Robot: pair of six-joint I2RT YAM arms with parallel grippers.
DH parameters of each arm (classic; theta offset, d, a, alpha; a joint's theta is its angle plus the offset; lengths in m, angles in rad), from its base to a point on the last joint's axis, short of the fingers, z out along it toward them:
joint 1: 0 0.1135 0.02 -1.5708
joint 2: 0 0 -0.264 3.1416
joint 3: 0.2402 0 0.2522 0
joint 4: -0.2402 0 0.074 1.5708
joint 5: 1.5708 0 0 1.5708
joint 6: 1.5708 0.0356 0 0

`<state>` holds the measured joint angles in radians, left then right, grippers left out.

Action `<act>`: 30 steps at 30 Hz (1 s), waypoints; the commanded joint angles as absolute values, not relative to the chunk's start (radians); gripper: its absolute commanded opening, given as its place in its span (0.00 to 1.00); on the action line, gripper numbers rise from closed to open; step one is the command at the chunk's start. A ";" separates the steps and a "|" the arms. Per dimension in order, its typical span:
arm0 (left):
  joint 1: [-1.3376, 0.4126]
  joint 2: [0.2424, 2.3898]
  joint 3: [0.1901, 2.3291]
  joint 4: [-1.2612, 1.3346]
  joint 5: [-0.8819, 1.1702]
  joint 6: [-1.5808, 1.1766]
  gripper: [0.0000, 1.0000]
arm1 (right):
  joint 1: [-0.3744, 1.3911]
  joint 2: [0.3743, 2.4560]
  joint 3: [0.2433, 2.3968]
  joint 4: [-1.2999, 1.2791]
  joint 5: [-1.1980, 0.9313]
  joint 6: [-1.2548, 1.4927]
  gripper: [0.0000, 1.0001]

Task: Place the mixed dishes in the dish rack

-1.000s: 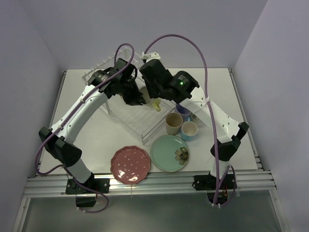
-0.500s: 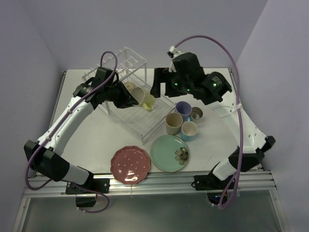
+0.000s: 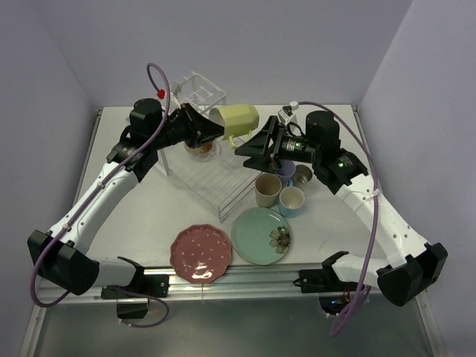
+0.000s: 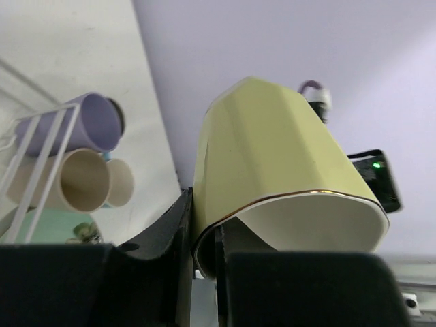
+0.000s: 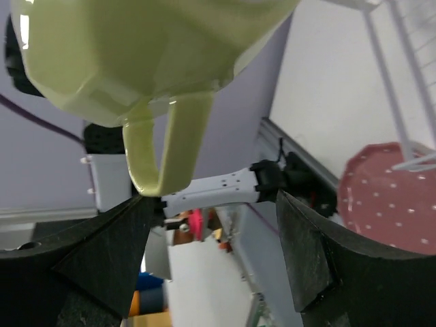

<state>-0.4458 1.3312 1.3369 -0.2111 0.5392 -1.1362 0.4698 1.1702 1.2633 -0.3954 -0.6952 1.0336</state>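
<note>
Grips the rim of the yellow cup (image 3: 236, 119) with the left hand (image 3: 204, 128), fingers clenched on the cup wall. Holds it in the air on its side, mouth toward the hand, base pointing away, handle hanging down. Directly beneath this hand: the dish rack (image 3: 216, 178), with the cream bowl (image 3: 202, 147) sitting in it. Beyond the hand, toward the back wall, the rack's raised tier of pegs.

Just past the cup's base, meets the right hand (image 3: 260, 145), released, fingers spread wide, with the handle just above the gap between them. Cannot tell whether a finger touches the handle.

Below the right hand, on the bench (image 3: 149, 201), stands a tight cluster: lavender cup (image 3: 282, 169), small metal cup (image 3: 303, 175) beside it, beige cup (image 3: 268, 190) and light-blue cup (image 3: 291, 201) side by side. Well apart from both hands, near the arm bases, lie the pink-red dotted plate (image 3: 201, 253) and, just to its right, the mint-green plate (image 3: 261, 235).
</note>
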 commanded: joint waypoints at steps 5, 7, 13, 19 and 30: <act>-0.446 1.264 1.292 0.172 0.624 -1.265 0.00 | 0.436 1.137 1.157 0.153 -0.842 1.374 0.73; -0.448 1.261 1.284 0.190 0.629 -1.276 0.00 | 0.427 1.140 1.129 0.250 -0.835 1.436 0.71; -0.449 1.253 1.256 0.230 0.637 -1.308 0.00 | 0.411 1.187 1.111 0.422 -0.833 1.561 0.60; -0.465 1.273 1.269 0.259 0.637 -1.324 0.00 | 0.411 1.249 1.161 0.437 -0.816 1.558 0.44; -0.472 1.318 1.307 0.158 0.664 -1.283 0.46 | 0.417 1.307 1.210 0.453 -0.818 1.536 0.00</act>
